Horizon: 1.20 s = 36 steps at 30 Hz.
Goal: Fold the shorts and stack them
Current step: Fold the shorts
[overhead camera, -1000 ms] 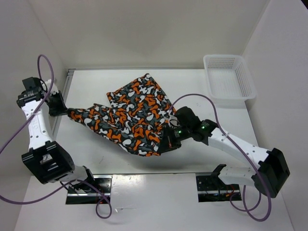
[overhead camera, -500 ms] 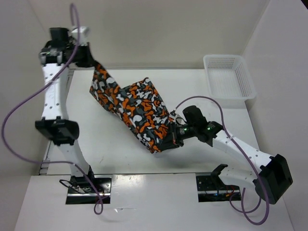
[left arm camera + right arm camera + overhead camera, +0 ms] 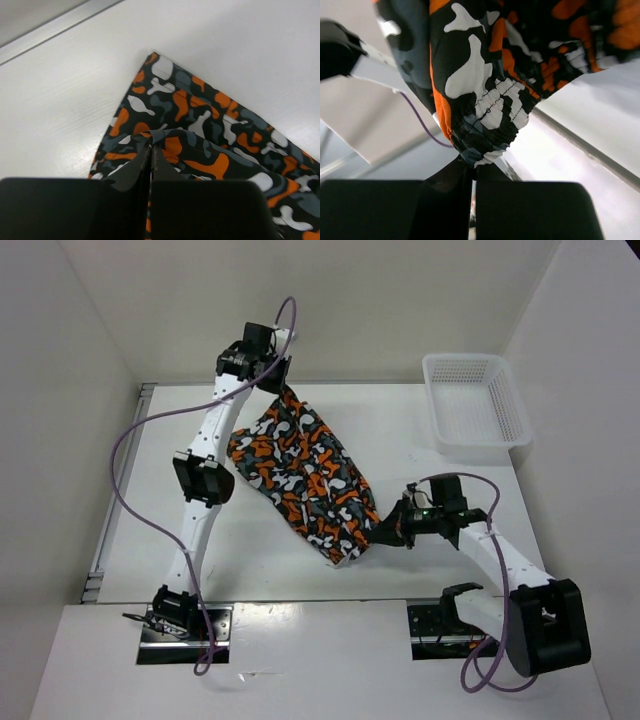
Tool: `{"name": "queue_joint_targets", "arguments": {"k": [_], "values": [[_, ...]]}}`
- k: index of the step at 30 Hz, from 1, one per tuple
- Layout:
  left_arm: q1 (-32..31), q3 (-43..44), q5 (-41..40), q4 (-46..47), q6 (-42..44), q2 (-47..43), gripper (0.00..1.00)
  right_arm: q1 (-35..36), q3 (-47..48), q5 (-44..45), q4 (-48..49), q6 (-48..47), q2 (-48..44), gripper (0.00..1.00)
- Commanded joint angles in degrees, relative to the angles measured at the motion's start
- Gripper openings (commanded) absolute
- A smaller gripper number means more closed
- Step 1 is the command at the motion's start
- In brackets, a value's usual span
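The camouflage shorts (image 3: 305, 475), orange, black, grey and white, hang stretched between my two grippers, running from the far middle of the table down to the near right. My left gripper (image 3: 281, 386) is shut on their far corner, raised above the table; the left wrist view shows the fabric (image 3: 200, 125) pinched at its fingertips (image 3: 151, 147). My right gripper (image 3: 378, 534) is shut on the elastic waistband edge (image 3: 490, 120) at the near end, low over the table.
A white mesh basket (image 3: 475, 405) stands at the far right of the white table (image 3: 180, 510). The left arm's purple cable (image 3: 150, 430) loops over the left side. Enclosure walls rise at the back and both sides.
My left gripper has swung from the far left up and right to the far middle, carrying its corner of the shorts. My right gripper has drawn slightly right. The shorts have folded narrower.
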Motion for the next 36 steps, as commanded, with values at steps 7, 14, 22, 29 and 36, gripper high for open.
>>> {"name": "queue_joint_targets", "arguments": {"k": [7,14,22,29,36], "values": [[0.8,8.0,-11.1,7.6,0.2,5.8,0.0,-16.6,-4.3,-2.2,-0.7,-2.8,-0.4,0.05],[-1.1,9.2,-11.5,9.4,0.2,10.3,0.66,-21.6,3.6,11.1,-2.0,-5.7,3.8,0.63],[4.9,7.3,-13.2,6.3,0.2,3.7,0.85,-21.6,15.0,23.9,-14.0,-10.7,-2.0,0.74],[11.7,6.2,-4.8,-12.0,0.2,6.8,1.0,-21.6,12.9,29.8,-22.1,-6.7,-15.4,0.74],[13.8,13.1,-0.1,-16.1,0.2,10.8,1.0,-3.4,-2.5,28.7,-13.5,15.3,-25.8,0.84]]}}
